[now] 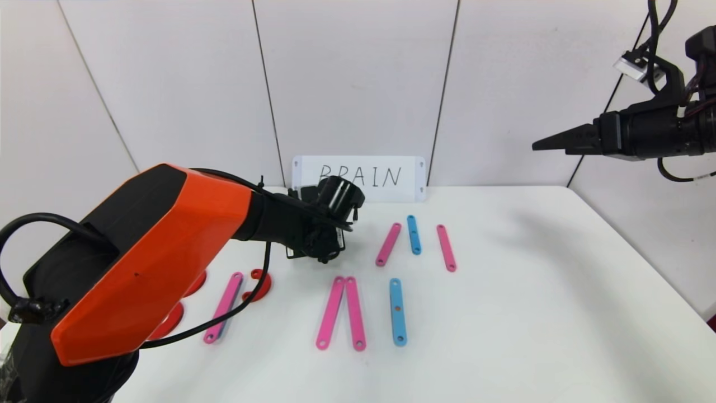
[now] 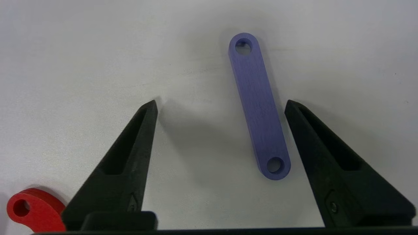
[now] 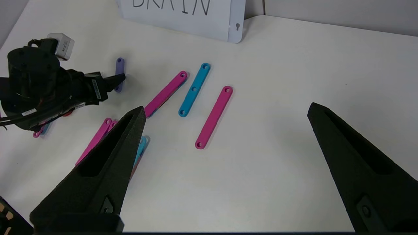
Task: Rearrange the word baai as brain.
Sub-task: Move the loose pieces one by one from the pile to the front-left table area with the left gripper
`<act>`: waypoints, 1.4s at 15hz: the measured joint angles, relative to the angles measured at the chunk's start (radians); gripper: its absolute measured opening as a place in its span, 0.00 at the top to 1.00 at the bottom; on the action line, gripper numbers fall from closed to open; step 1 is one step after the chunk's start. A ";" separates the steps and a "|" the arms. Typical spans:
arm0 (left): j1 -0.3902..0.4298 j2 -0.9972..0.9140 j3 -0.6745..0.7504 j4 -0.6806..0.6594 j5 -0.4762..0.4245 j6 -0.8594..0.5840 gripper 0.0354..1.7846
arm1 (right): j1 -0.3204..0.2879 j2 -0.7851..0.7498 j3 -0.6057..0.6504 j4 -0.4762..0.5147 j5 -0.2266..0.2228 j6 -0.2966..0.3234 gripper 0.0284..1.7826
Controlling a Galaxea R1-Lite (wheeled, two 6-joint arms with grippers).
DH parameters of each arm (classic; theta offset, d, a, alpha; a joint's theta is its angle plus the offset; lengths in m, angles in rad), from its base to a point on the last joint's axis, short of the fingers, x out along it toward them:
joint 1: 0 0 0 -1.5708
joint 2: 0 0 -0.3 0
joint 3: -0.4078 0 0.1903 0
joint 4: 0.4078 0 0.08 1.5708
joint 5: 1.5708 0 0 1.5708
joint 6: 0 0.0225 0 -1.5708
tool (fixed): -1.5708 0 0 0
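Note:
The word's pieces lie flat on the white table [image 1: 531,313]. A pink strip [image 1: 388,244], a light-blue strip [image 1: 414,234] and another pink strip [image 1: 446,247] lie at the back. Two touching pink strips [image 1: 341,312] and a light-blue strip [image 1: 397,311] lie nearer. A pink strip [image 1: 224,307] and red half-rings [image 1: 260,282] lie at the left, partly hidden by my left arm. My left gripper [image 2: 222,104] is open, low over the table, with a purple strip [image 2: 259,106] lying between its fingers, close to one finger [image 2: 313,140]. My right gripper [image 1: 537,146] is open and empty, high at the right.
A white card [image 1: 358,178] with "BRAIN" handwritten leans on the back wall. One red half-ring [image 2: 32,209] lies beside my left gripper. The table's right edge [image 1: 632,252] runs near the wall.

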 joint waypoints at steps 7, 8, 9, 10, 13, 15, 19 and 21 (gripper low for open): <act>-0.001 0.007 -0.001 0.002 0.001 -0.001 0.86 | 0.001 -0.001 0.001 0.001 0.000 0.000 0.03; -0.002 0.007 -0.001 0.002 0.001 -0.001 0.87 | 0.000 -0.001 0.001 0.000 0.000 0.000 0.03; -0.003 0.006 0.000 0.004 0.001 -0.001 0.87 | 0.001 -0.001 0.001 0.000 0.000 0.000 0.03; -0.004 0.005 0.000 0.005 0.001 -0.003 0.87 | 0.000 -0.001 0.001 0.000 0.000 0.000 0.03; -0.004 -0.015 0.010 0.012 0.005 -0.024 0.87 | 0.000 -0.002 0.001 0.000 0.000 0.000 0.03; -0.004 -0.053 0.019 0.047 0.021 -0.068 0.87 | 0.000 -0.003 0.001 0.000 0.000 0.000 0.03; -0.004 -0.144 0.040 0.185 0.070 -0.146 0.87 | 0.001 -0.003 0.001 0.003 0.000 -0.001 0.03; -0.004 -0.187 0.082 0.229 0.090 -0.179 0.87 | 0.001 -0.003 0.001 0.003 0.000 -0.001 0.03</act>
